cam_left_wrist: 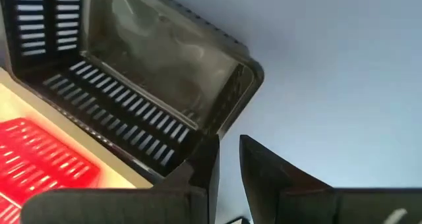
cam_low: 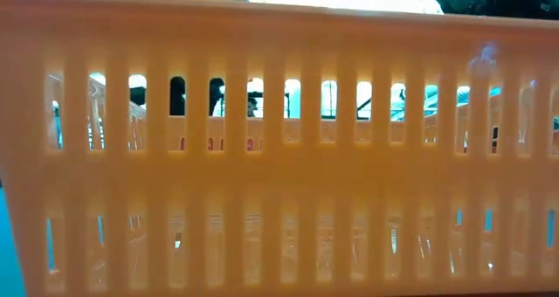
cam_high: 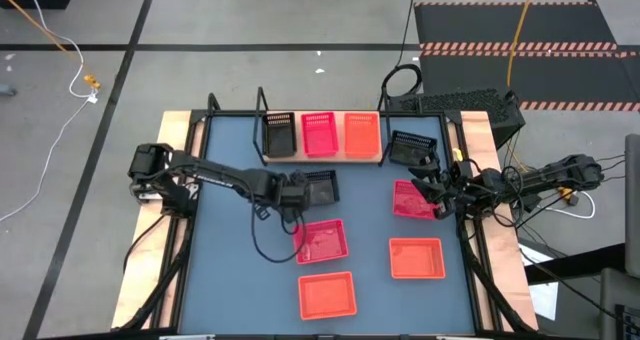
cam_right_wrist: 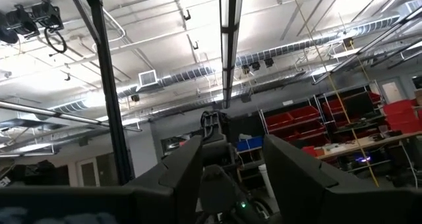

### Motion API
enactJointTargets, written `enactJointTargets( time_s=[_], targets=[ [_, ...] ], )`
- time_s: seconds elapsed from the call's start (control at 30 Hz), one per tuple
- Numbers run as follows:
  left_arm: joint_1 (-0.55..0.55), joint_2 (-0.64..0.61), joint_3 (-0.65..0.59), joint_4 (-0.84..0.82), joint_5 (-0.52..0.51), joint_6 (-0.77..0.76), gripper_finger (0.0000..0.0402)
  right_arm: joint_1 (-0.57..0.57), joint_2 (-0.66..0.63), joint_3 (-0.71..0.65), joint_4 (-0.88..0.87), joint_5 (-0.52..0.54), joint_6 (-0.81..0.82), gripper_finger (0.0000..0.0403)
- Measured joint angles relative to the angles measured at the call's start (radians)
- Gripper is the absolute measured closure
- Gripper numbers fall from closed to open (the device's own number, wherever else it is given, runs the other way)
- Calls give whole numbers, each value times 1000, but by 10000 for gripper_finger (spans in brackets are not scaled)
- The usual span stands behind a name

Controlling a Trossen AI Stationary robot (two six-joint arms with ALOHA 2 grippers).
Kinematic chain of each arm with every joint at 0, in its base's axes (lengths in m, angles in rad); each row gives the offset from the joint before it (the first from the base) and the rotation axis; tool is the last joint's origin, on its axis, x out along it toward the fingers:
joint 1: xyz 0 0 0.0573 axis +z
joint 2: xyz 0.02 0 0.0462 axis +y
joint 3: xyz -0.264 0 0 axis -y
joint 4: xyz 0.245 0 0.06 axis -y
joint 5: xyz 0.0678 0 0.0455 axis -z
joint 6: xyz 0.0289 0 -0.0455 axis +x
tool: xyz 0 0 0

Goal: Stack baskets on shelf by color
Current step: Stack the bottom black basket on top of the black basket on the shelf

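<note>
Left end effector: the left end effector is out over the middle of the blue-grey bench. Its two dark fingers stand slightly parted, and one finger sits at the rim of a black basket. I cannot tell whether they grip it.

Black basket at the left end effector: it lies on the bench just ahead of the fingers, touching or nearly touching them.

Right end effector: the right end effector is near the bench's right edge, tilted upward toward the ceiling. Its fingers are spread apart with nothing between them.

Shelf: the shelf stands beyond the left end effector, at the far side of the bench. On it, side by side, are a black basket, a pink-red basket and an orange basket.

Near the right end effector: another black basket lies just beyond it, off the shelf's end, and a pink-red basket lies right beside it.

Nearer than the left end effector: a pink-red basket is close by, and an orange basket lies farther toward the front edge.

Front right: an orange basket lies nearer than the right end effector.

Low view: an orange mesh wall fills it.
</note>
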Motion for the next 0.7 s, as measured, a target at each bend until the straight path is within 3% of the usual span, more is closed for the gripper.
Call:
enactJointTargets(
  time_s=[0.7],
  targets=[
    [48,5,0,36,2,130,338,0,0,0,-8,-1,1,248]
  ],
)
